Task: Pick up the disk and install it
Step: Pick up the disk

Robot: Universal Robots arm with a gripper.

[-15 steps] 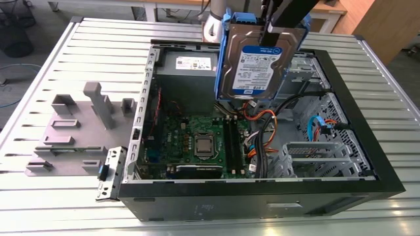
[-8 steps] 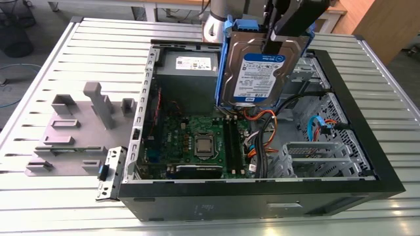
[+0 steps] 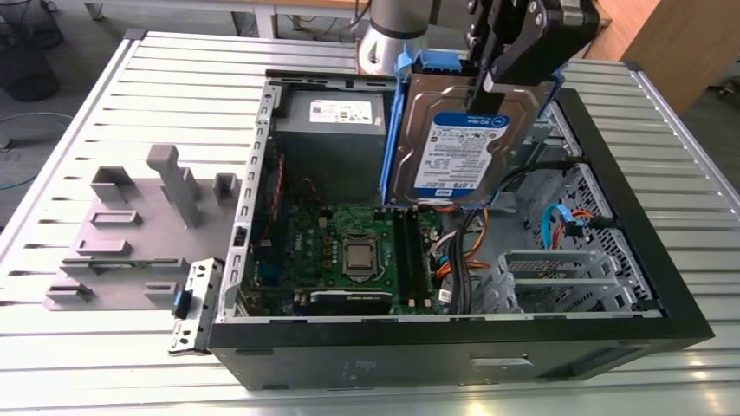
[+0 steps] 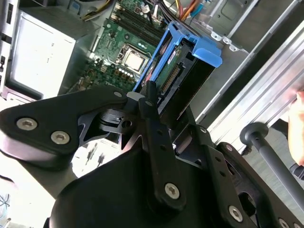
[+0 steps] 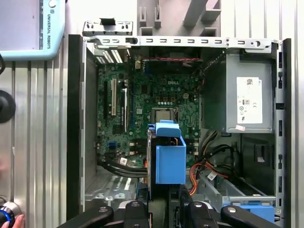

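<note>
The disk, a silver hard drive with a white-and-blue label in a blue plastic carrier, hangs on edge above the open computer case. My gripper is shut on its upper end, with black fingers clamping the disk's two flat faces. In both wrist views the disk points down toward the motherboard, held clear above it. A metal drive cage sits in the case toward the exterior view's right.
A grey power supply fills the case's far corner. Orange and blue cables run near the cage. A blue bracket lies in the case. A grey fixture stands on the slatted table. A person's hand rests beside the case.
</note>
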